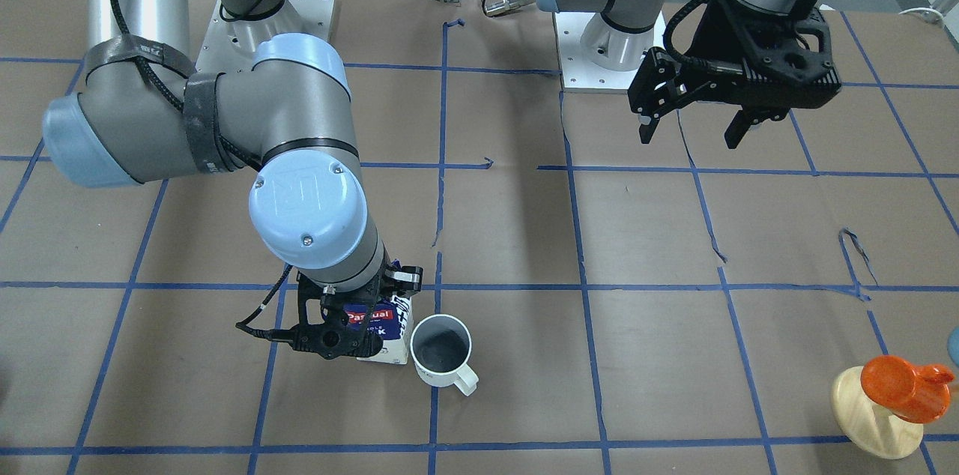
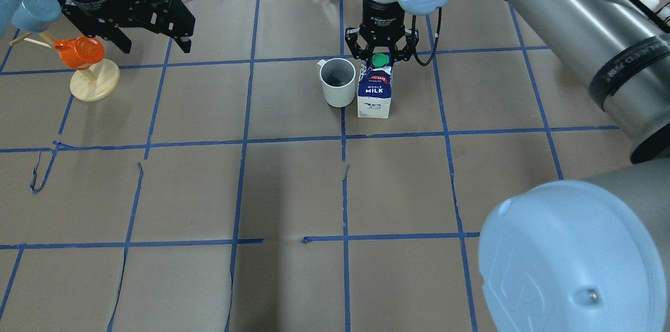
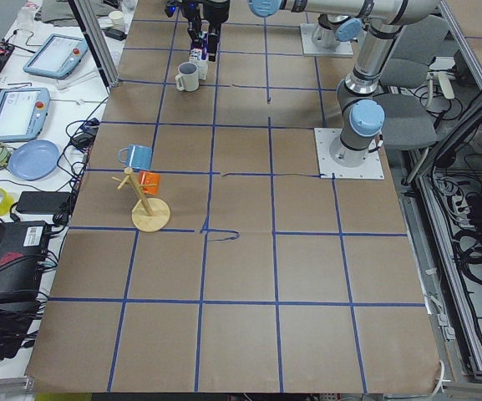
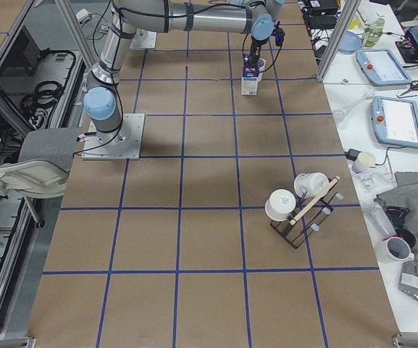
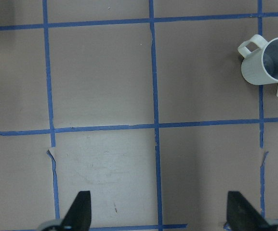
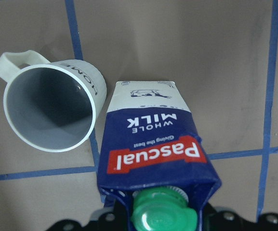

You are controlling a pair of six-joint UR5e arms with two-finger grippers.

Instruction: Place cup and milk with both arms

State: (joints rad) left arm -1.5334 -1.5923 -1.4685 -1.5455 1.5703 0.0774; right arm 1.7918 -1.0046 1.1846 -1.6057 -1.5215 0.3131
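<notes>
The milk carton (image 2: 375,93) stands upright on the table at the far middle, green cap on top. The white "HOME" cup (image 2: 337,83) stands upright just beside it, on the left in the overhead view, a small gap between them; both fill the right wrist view, the milk (image 6: 153,144) and the cup (image 6: 52,110). My right gripper (image 2: 380,57) comes straight down on the carton's top and is opening; the fingertips are hidden behind the carton. My left gripper (image 2: 152,44) hangs open and empty above the table, well away from both, with the cup (image 5: 269,60) far off in its wrist view.
A wooden stand (image 2: 95,83) with an orange cup (image 2: 78,52) and a light blue cup (image 2: 36,10) sits near my left gripper. A dark rack with white cups (image 4: 299,203) stands at the table's other end. Blue tape lines grid the brown table.
</notes>
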